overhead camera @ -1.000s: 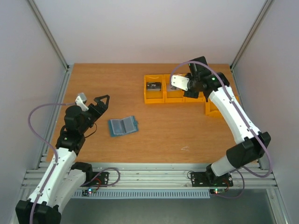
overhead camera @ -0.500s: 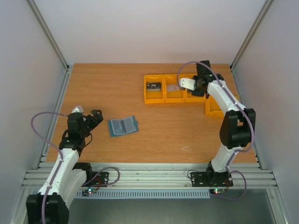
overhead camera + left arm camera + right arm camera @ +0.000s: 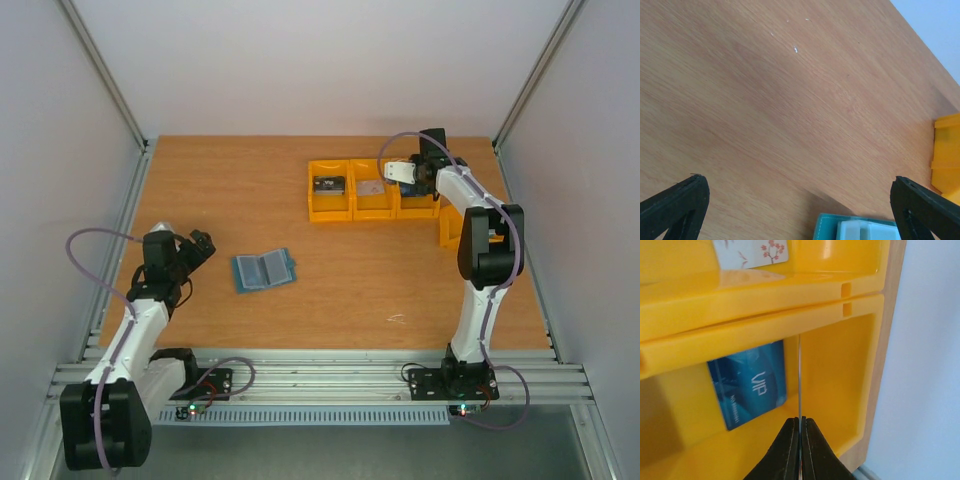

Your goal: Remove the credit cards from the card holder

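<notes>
The card holder (image 3: pixel 263 270) lies unfolded on the table, teal with pale pockets; its top edge (image 3: pixel 855 229) shows low in the left wrist view. My left gripper (image 3: pixel 200 245) (image 3: pixel 799 182) stands open just left of it, with nothing between its fingers. My right gripper (image 3: pixel 420 185) (image 3: pixel 800 422) is shut on a thin credit card (image 3: pixel 799 380), seen edge-on, over a yellow bin (image 3: pixel 840 375). A blue credit card (image 3: pixel 747 382) with white print lies flat in that bin. A pale card (image 3: pixel 372 187) (image 3: pixel 752 252) rests in the bin beside it.
A row of yellow bins (image 3: pixel 330 205) stands at the back right, with one more bin (image 3: pixel 455 232) nearer the right edge. The leftmost bin holds a dark object (image 3: pixel 328 184). The table's back edge and the wall (image 3: pixel 925 365) are close to the right gripper.
The left arm has drawn back towards the near left, its gripper still open. The right arm has folded up, and its gripper has shifted right along the bins, still shut.
</notes>
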You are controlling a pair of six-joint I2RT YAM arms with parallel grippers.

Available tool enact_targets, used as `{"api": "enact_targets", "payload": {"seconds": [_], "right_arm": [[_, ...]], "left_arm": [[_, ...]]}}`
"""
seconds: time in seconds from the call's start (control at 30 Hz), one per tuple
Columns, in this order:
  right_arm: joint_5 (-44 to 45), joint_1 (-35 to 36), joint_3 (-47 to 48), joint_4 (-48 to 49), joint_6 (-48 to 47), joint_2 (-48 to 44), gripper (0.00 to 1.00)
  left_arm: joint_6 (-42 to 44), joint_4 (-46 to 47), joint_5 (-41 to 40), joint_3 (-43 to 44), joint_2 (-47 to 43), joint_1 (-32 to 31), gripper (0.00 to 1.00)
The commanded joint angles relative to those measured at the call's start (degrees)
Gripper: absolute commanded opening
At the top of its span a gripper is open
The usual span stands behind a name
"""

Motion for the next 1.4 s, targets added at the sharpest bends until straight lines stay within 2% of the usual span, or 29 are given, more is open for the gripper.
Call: {"api": "enact_targets", "payload": {"seconds": [0.0, 0.27, 0.6, 1.07, 1.27, 1.37], "right_arm": [[1.72, -0.3, 1.01, 7.87, -4.11, 3.35, 0.01], [2.16, -0.3, 0.08, 11.89, -7.85, 5.76, 0.01], [0.61, -0.3, -0.29, 5.55, -7.49, 7.49, 0.01], [1.44, -0.29, -0.55, 4.79, -7.29, 8.31, 0.02], [1.88, -0.3, -0.71, 4.29, -7.41, 7.6, 0.08], [2.12, -0.25, -1.08, 4.3, -7.47, 7.15, 0.19]], "left_arm": [[2.04, 1.79, -1.17, 2.64, 2.2, 0.58, 0.99], [2.36, 1.93, -1.24, 3.13, 3.36, 0.58, 0.99], [2.45, 2.34, -1.02, 3.35, 3.98, 0.62, 0.99], [2.45, 2.09, -1.09, 3.62, 4.42, 0.62, 0.99], [2.33, 2.24, -1.18, 3.27, 4.18, 0.6, 0.99], [2.27, 2.27, -1.18, 3.18, 4.0, 0.63, 0.99]]}}
